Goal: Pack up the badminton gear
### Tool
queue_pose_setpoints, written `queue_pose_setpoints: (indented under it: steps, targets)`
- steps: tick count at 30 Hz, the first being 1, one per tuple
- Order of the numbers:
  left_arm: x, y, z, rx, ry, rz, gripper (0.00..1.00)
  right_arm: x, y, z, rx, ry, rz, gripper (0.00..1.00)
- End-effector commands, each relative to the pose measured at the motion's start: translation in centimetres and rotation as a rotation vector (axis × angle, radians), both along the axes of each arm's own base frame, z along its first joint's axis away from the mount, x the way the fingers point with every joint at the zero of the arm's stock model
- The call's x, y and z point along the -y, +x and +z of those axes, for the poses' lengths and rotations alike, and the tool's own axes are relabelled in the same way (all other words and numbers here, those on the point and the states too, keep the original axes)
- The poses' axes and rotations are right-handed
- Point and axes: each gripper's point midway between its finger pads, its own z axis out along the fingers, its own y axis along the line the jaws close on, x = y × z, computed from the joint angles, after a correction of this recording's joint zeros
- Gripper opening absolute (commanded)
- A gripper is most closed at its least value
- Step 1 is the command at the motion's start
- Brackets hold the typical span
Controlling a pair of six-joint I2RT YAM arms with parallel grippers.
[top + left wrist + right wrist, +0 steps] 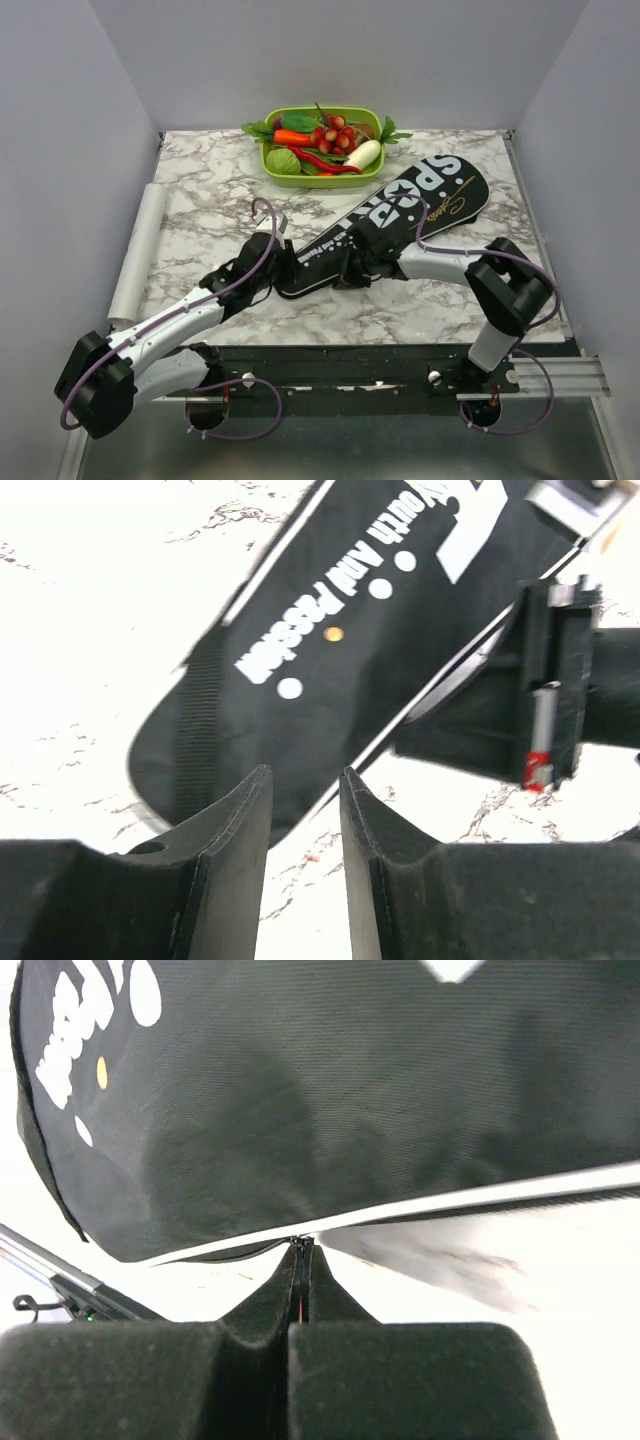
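Note:
The long black bag (420, 205) lettered "SPORT" lies diagonally on the marble table, its narrow end toward the arms. My right gripper (352, 268) is at the bag's near edge. In the right wrist view it (302, 1245) is shut on the zipper pull (301, 1248) on the bag's (350, 1090) white-piped edge. My left gripper (283, 262) is at the bag's narrow end. In the left wrist view it (305, 775) is open with only tabletop between the fingers, just short of the bag (330, 650). No rackets or shuttlecock are in view.
A green tray (290, 178) of toy vegetables stands at the back centre, to the left of the bag's wide end. A white roll (140, 255) lies along the table's left edge. The right arm's wrist (555, 690) shows close by in the left wrist view.

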Motion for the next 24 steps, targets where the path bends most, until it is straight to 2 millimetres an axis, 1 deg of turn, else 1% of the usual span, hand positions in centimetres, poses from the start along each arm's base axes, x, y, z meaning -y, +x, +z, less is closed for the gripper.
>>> queue_pose_setpoints:
  steps: [1, 2, 3, 4, 5, 6, 7, 10, 11, 14, 18, 21, 24]
  targets:
    - [-2.0, -1.0, 0.0, -0.021, 0.037, 0.059, 0.41, 4.9, 0.8, 0.1, 0.044, -0.010, -0.111, 0.01]
    - [-2.1, -1.2, -0.1, -0.026, 0.039, 0.055, 0.41, 5.7, 0.8, 0.2, 0.053, -0.013, -0.124, 0.01]
    - [-2.2, -1.4, -0.4, -0.033, 0.044, 0.057, 0.41, 6.8, 0.6, -0.2, 0.054, -0.031, -0.131, 0.01]
    - [-2.5, -1.7, -1.4, -0.050, 0.059, 0.059, 0.41, 7.2, 0.7, 0.5, 0.076, -0.028, -0.134, 0.01]
    - [-2.6, -1.7, -2.2, -0.064, 0.070, 0.063, 0.41, 7.9, 0.5, 0.3, 0.076, -0.057, -0.141, 0.01]
    - [-2.6, -1.9, -2.7, -0.076, 0.073, 0.064, 0.41, 8.3, 0.3, 0.4, 0.082, -0.070, -0.139, 0.01]
    - [-2.8, -2.3, -3.8, -0.105, 0.081, 0.071, 0.41, 8.6, 0.2, 0.7, 0.092, -0.071, -0.139, 0.01]
    - [-2.9, -2.5, -5.6, -0.137, 0.074, 0.099, 0.45, 9.5, -0.5, 0.4, 0.093, -0.095, -0.139, 0.01]
    - [-2.6, -2.2, -5.6, -0.126, 0.055, 0.103, 0.48, 9.6, -0.7, 0.4, 0.097, -0.097, -0.137, 0.01]
    - [-2.3, -2.1, -6.6, -0.138, 0.054, 0.099, 0.49, 10.0, -1.1, 0.0, 0.089, -0.105, -0.133, 0.01]
    - [-1.6, -1.6, -7.1, -0.150, 0.056, 0.087, 0.49, 10.0, -1.5, -0.5, 0.078, -0.100, -0.116, 0.01]
    - [-1.3, -1.3, -6.9, -0.144, 0.052, 0.084, 0.49, 9.8, -1.6, -0.7, 0.074, -0.097, -0.102, 0.01]
    - [-1.3, -1.4, -6.1, -0.129, 0.041, 0.076, 0.47, 9.9, -1.6, -0.8, 0.077, -0.100, -0.097, 0.01]
